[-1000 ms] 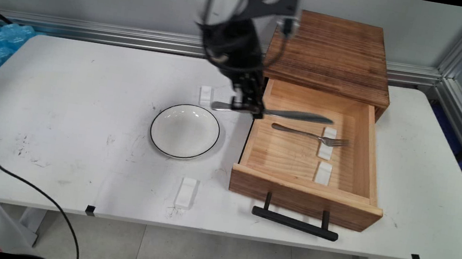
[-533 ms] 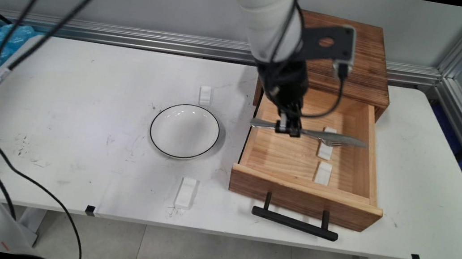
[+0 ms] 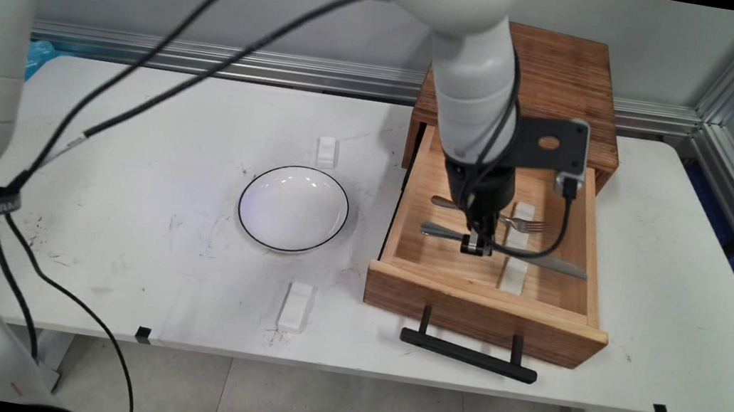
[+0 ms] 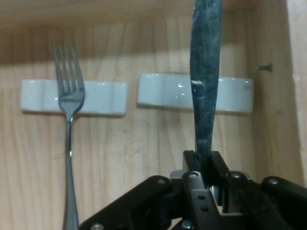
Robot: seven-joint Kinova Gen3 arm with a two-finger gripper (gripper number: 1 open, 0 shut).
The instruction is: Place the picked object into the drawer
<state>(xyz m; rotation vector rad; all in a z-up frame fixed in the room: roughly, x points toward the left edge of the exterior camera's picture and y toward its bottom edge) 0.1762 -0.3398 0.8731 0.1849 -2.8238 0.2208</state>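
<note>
Across the white tabletop (image 3: 130, 151), toward its right half, a wooden drawer box (image 3: 535, 79) is sitting against the far edge with its drawer (image 3: 483, 301) pulled out toward the near edge, black handle (image 3: 468, 353) in front. Near the tabletop's middle, a white bowl with a dark rim (image 3: 293, 208) is standing just left of the drawer, with one small white rest (image 3: 326, 151) lying beyond it and another (image 3: 295, 306) lying near the near edge. Inside the drawer, the black gripper (image 3: 475, 248) is reaching down, its fingers pinching a table knife (image 3: 549, 263) by the handle, the blade held above the nearer white cutlery rest (image 4: 230, 93). Beside it, a fork (image 4: 68, 96) is lying with its head on the farther rest (image 4: 103, 98).
</note>
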